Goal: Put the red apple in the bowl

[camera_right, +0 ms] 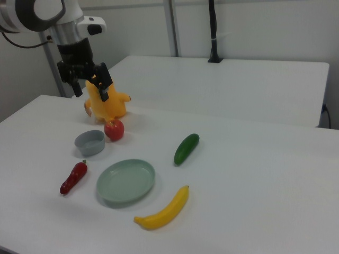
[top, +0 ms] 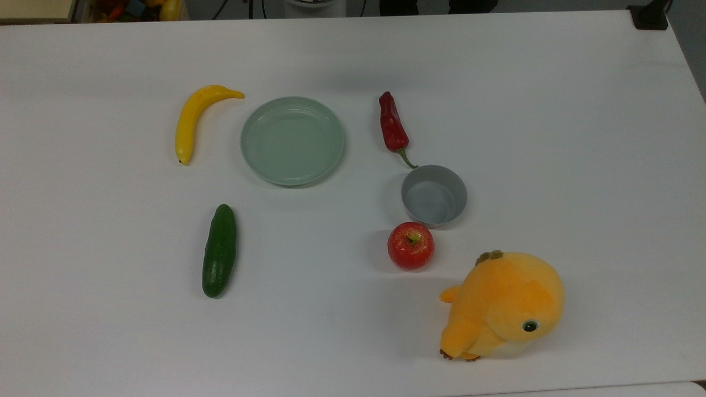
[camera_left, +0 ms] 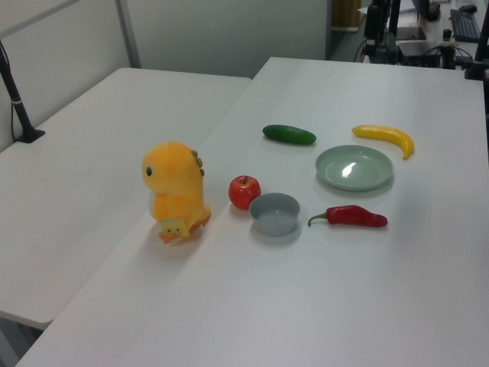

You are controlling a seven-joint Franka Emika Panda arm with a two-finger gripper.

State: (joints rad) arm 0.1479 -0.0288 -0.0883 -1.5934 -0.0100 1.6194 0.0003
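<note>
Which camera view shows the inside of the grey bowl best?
The top view: it looks straight down into the bowl, so its bare floor shows. The left view and the right view see it obliquely, mostly the rim and outer wall.

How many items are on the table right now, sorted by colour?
Red: 2, red apple and chili pepper
Yellow or orange: 2, banana and plush toy
Green: 2, cucumber and plate
Grey: 1, bowl
Total: 7

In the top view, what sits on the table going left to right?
Banana → cucumber → green plate → chili pepper → red apple → bowl → plush toy. The apple and bowl overlap somewhat across; the order goes by their centres.
</note>
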